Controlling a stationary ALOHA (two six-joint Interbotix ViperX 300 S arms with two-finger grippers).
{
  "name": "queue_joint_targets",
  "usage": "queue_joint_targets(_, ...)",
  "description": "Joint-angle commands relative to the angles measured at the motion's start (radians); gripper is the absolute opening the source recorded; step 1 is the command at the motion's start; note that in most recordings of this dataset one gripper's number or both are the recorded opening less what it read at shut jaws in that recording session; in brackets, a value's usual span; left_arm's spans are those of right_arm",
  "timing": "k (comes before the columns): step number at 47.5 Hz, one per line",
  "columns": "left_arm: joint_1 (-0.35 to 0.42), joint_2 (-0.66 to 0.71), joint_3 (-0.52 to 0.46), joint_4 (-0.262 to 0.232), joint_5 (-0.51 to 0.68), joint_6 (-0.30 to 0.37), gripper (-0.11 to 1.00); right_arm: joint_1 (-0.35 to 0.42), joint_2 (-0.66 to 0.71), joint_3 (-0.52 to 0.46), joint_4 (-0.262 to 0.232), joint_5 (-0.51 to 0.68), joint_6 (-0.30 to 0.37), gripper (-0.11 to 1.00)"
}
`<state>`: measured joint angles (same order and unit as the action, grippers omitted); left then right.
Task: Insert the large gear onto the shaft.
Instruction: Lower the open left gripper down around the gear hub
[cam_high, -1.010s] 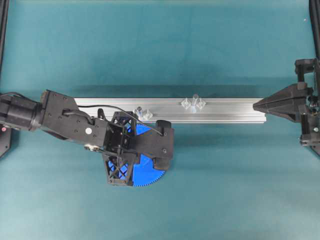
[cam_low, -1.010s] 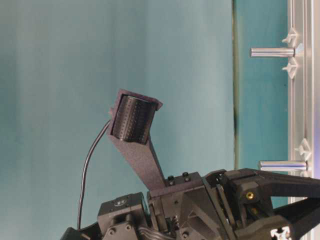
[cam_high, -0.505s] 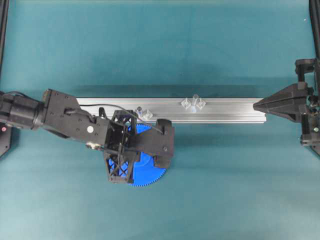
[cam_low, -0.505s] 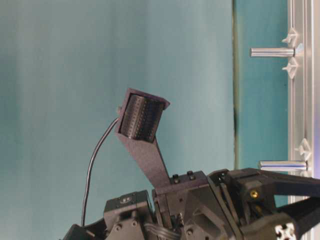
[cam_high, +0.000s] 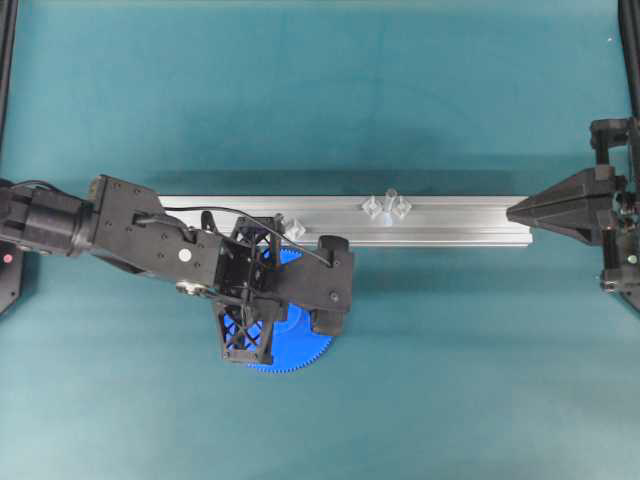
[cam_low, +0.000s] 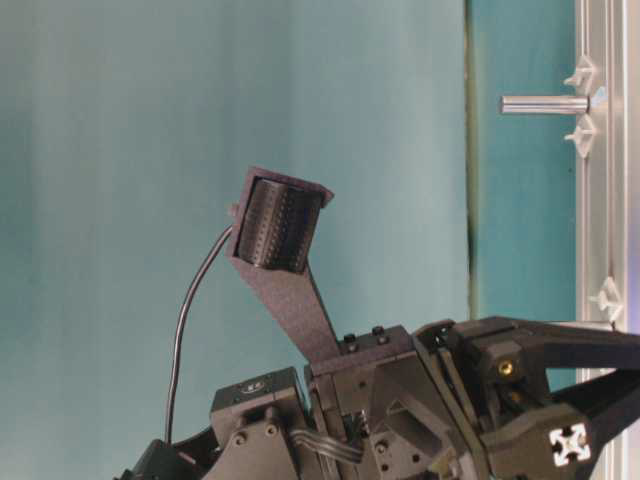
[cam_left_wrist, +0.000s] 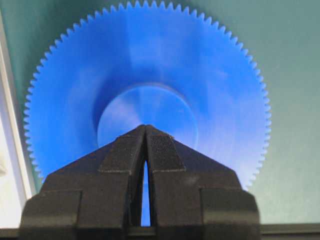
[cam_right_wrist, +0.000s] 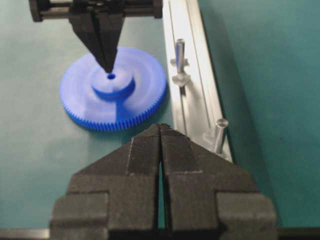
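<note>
The large gear (cam_high: 300, 350) lies flat on the teal table just in front of the rail. It fills the left wrist view (cam_left_wrist: 150, 65). My left gripper (cam_left_wrist: 145, 129) is shut with nothing held. From the right wrist view its tips (cam_right_wrist: 108, 67) point down at the hub's small centre hole, right over it. The gear (cam_right_wrist: 135, 107) looks flat there too. The shaft (cam_high: 389, 199) stands upright on the rail between two clear diamond pieces, well to the right of the gear, and also shows at table level (cam_low: 545, 103). My right gripper (cam_high: 512, 211) is shut and empty at the rail's right end (cam_right_wrist: 159, 126).
The silver aluminium rail (cam_high: 460, 215) runs left to right across the table's middle. A second clear fitting (cam_high: 295, 229) with a shorter stub sits on it beside the left wrist. From the right wrist the shaft (cam_right_wrist: 219, 131) is the nearer peg, the other peg (cam_right_wrist: 180, 52) farther.
The left arm has shifted a little to the right over the gear, now hiding the shorter peg at table level. The gear and the right arm have stayed put.
</note>
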<state>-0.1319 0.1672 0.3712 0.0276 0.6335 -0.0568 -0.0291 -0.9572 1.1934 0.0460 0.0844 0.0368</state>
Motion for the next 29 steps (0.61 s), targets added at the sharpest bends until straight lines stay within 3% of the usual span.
queue_joint_targets(1,-0.002,-0.018,-0.021,0.003,-0.008,0.002,0.08,-0.002,0.005,-0.009,0.000,-0.009,0.011,0.00)
queue_joint_targets(5,-0.002,-0.017,-0.020,0.003,-0.005,0.003,0.22,-0.002,0.003,-0.009,0.002,-0.008,0.011,0.00)
queue_joint_targets(12,-0.002,-0.015,-0.023,0.003,-0.012,-0.003,0.67,-0.002,0.002,-0.009,0.002,-0.009,0.011,0.00)
queue_joint_targets(17,0.005,-0.008,-0.029,0.002,-0.005,-0.009,0.90,-0.002,0.002,-0.008,0.002,-0.008,0.011,0.00)
queue_joint_targets(20,0.008,-0.003,-0.032,0.002,0.008,-0.009,0.95,-0.002,0.002,-0.009,0.002,-0.009,0.011,0.00)
queue_joint_targets(29,0.020,0.006,-0.038,0.002,0.038,-0.017,0.95,-0.002,0.002,-0.009,0.002,-0.009,0.011,0.00)
